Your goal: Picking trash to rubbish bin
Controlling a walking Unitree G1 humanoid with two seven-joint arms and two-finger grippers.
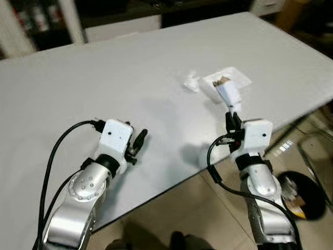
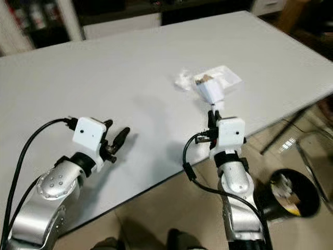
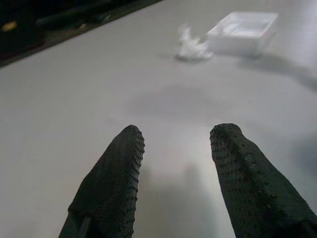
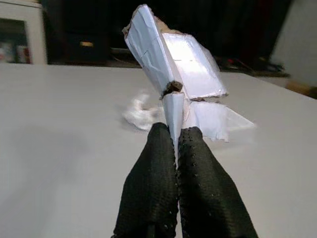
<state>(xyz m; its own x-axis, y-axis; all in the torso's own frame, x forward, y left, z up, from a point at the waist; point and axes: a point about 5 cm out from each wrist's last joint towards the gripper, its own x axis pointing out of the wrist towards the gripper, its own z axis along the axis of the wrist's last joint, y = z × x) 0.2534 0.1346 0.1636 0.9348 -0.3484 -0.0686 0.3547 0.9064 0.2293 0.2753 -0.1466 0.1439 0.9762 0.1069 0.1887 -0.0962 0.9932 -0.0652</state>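
My right gripper (image 1: 232, 115) is shut on a torn white paper wrapper (image 1: 228, 92), holding it upright above the white table (image 1: 104, 83) near its front edge; the wrist view has the wrapper (image 4: 173, 59) pinched between the black fingers (image 4: 148, 188). A crumpled white tissue (image 1: 191, 82) lies on the table beyond it, beside a shallow white plastic tray (image 1: 237, 78). My left gripper (image 1: 140, 139) hovers open over bare table at the left, its fingertips (image 3: 124, 163) apart with nothing between them. A black rubbish bin (image 1: 304, 195) stands on the floor at my right.
The bin (image 2: 289, 192) holds some trash. Metal table legs (image 1: 307, 130) stand near it on the tiled floor (image 1: 177, 208). Dark shelving (image 1: 41, 21) runs behind the table's far edge.
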